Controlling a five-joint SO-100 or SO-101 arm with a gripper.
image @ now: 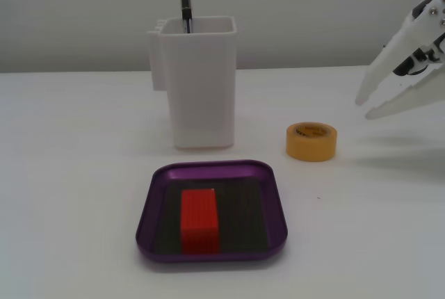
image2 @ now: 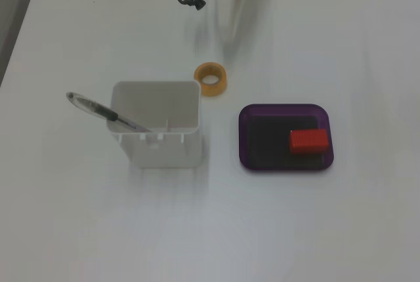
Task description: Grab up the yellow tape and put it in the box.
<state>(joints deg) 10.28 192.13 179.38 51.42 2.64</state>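
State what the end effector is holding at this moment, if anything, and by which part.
Nothing. The end effector is open and empty, apart from the yellow tape, which lies flat on the table.

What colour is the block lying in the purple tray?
Red, with fine ribbing; the block shows best in the low fixed view.

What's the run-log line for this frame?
phase: approach | gripper: open, empty, raised beside the tape | yellow tape: on table, untouched | box: holds red block | task: not done
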